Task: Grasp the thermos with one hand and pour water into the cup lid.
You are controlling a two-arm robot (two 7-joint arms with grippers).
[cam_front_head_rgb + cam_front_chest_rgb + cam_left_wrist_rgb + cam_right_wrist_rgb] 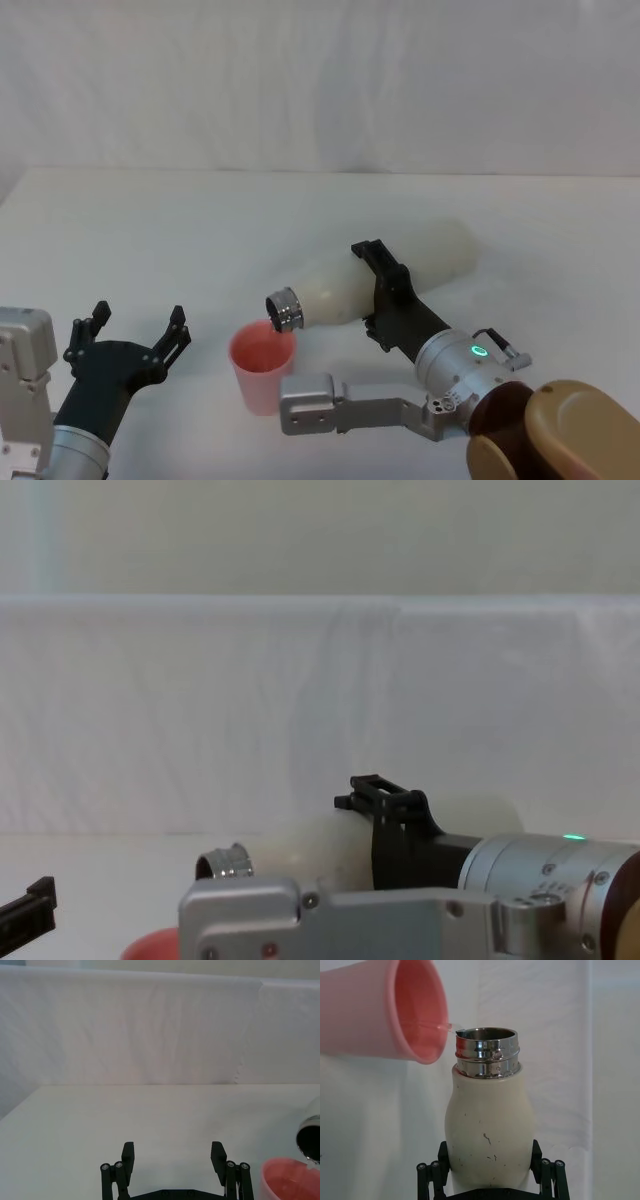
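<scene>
White table [150, 230], white curtain [320, 80] behind. My right gripper [385, 295] is clamped across the body of the thermos [400, 270], one jaw on each side. Thermos is tipped close to horizontal, steel neck [285, 310] pointing toward my left and sitting just over the rim of the cup lid [262, 365]. Cup lid stands upright on the table, near my edge, roughly centre.

Right wrist view shows a thin stream [451, 1026] crossing from the neck lip into the cup lid, so I judge the pour is in progress.

To do it well: hold the neck lip over the rim, roll slowly, don't drop the neck onto the cup lid since it looks light and could tip. Fill level is hard to read from here; I'd ease back early rather than late.

My left gripper [130, 345] is parked low on the left, fingers spread wide, holding nothing, near the cup lid but apart from it. Keep it out.

Room: table is open behind and to the right, enough for righting the thermos.
</scene>
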